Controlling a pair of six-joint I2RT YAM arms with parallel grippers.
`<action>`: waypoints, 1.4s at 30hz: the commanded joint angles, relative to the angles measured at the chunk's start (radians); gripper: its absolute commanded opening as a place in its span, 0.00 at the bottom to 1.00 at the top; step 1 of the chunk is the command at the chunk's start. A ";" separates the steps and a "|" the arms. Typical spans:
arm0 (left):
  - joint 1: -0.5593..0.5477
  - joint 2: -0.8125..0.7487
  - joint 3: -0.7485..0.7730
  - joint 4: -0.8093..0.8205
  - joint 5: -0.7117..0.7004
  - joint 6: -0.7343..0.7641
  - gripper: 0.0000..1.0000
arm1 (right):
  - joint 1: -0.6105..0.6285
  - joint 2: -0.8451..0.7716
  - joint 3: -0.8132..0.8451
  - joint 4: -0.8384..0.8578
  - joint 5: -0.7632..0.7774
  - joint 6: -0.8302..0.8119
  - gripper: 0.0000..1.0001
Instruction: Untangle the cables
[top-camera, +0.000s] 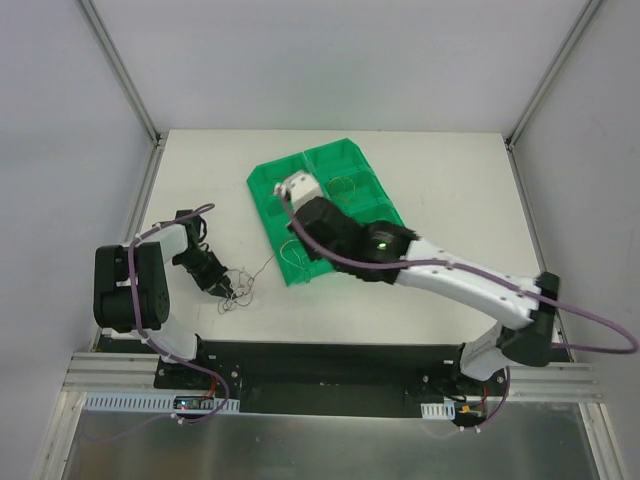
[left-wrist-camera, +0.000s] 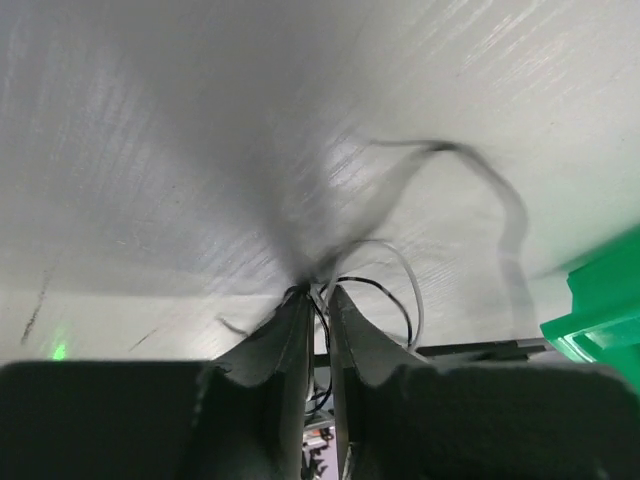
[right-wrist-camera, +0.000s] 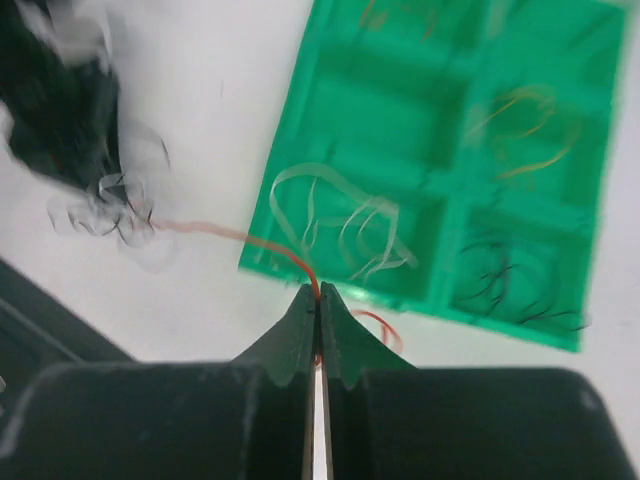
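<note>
Though thin, red cable (right-wrist-camera: 270, 247) between right fingers (right-wrist-camera: 290, 340).

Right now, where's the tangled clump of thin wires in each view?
Top external: tangled clump of thin wires lower left, on the white table.
Left wrist: centre.
Right wrist: left edge, blurred, where the thin red wire ends.
Shared landmark: green plastic compartment tray.

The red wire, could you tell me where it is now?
In the right wrist view, the red wire stretches from the tangle at left to the right hand, beside the green tray.
</note>
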 joint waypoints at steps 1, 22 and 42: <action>0.010 0.046 -0.008 0.036 -0.086 0.019 0.07 | -0.010 -0.218 0.190 -0.035 0.350 -0.122 0.00; 0.023 -0.101 0.091 0.022 -0.027 0.082 0.35 | -0.020 -0.413 0.352 0.249 0.599 -0.556 0.00; -0.182 -0.329 0.408 0.151 0.410 -0.041 0.69 | -0.322 -0.312 0.087 -0.290 -0.370 0.039 0.00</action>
